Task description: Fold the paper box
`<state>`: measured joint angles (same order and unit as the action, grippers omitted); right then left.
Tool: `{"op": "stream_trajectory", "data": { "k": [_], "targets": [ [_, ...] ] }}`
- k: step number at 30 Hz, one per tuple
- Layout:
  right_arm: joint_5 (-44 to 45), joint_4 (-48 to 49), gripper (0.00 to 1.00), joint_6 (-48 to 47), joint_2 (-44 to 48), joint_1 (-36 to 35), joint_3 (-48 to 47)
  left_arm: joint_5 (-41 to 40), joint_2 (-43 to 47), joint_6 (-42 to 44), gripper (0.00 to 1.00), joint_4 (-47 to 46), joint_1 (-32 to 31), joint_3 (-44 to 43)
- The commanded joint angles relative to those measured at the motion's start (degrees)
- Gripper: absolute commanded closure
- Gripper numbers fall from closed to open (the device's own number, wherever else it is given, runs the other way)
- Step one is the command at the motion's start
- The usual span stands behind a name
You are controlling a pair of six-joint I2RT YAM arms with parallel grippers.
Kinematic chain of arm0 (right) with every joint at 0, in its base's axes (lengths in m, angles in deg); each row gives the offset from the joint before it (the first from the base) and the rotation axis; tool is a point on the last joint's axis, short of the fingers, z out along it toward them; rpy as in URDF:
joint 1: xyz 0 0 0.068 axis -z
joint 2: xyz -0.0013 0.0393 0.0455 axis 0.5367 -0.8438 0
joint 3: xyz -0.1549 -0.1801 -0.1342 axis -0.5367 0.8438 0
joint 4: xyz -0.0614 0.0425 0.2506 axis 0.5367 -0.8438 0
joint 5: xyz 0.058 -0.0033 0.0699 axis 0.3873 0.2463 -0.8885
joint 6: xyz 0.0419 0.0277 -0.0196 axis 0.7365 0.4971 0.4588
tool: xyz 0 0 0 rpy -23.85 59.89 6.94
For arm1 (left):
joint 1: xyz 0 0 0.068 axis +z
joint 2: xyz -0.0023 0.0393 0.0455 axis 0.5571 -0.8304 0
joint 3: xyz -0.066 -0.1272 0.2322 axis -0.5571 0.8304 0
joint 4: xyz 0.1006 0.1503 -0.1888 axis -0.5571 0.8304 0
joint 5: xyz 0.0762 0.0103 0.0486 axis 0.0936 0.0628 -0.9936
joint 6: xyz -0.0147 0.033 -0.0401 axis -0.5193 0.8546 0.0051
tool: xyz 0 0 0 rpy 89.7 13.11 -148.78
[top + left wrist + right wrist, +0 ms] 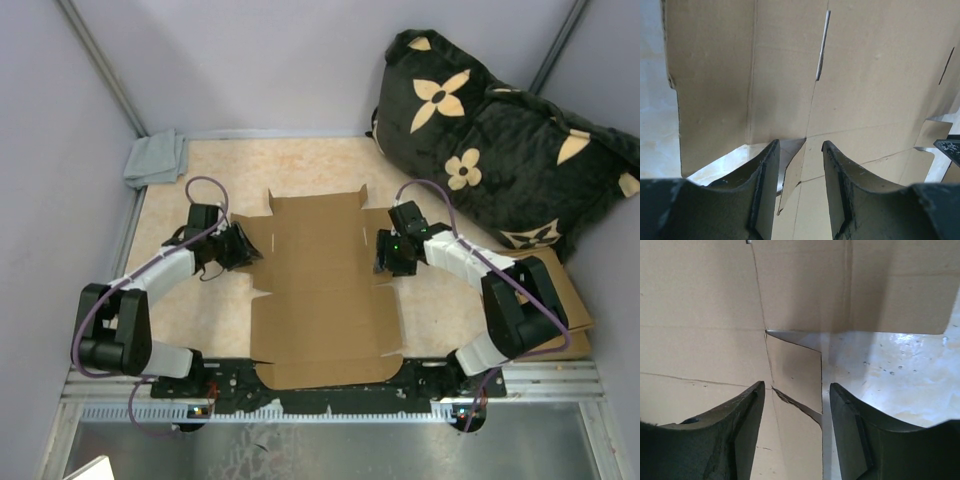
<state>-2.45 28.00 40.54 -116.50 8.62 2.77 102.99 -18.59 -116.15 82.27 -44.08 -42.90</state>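
The paper box is a plain brown die-cut sheet lying mostly flat in the middle of the table, near edge at the arm bases. My left gripper is at its left edge, open, jaws straddling a small side tab that stands slightly lifted. My right gripper is at the right edge, open, jaws straddling a side tab; one finger is over the cardboard, the other over the bare table. Neither gripper holds anything.
A black pillow with tan flowers leans at the back right. A grey cloth lies in the back left corner. Another flat cardboard piece lies under the right arm. Walls enclose the table.
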Motion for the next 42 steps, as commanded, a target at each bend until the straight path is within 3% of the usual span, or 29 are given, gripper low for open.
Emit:
{"op": "stream_trajectory", "data": {
  "k": [1,25,36,42],
  "targets": [
    [-4.6,4.4,0.45,-1.3,1.2,0.2,0.7,2.8,1.1,-0.9,0.54,-3.0,0.1,2.0],
    [-9.4,5.2,0.48,-1.1,2.1,-4.6,-4.7,8.9,4.0,-3.5,0.56,-4.6,-1.4,3.3],
    [-12.5,9.3,0.49,0.2,-3.9,-6.1,-6.1,9.8,-0.9,-7.0,0.57,-9.4,-5.7,2.0],
    [-12.3,10.8,0.5,0.6,-10.8,-7.1,-6.6,7.8,-0.5,-5.3,0.57,-6.4,-6.0,0.2]
  ]
}}
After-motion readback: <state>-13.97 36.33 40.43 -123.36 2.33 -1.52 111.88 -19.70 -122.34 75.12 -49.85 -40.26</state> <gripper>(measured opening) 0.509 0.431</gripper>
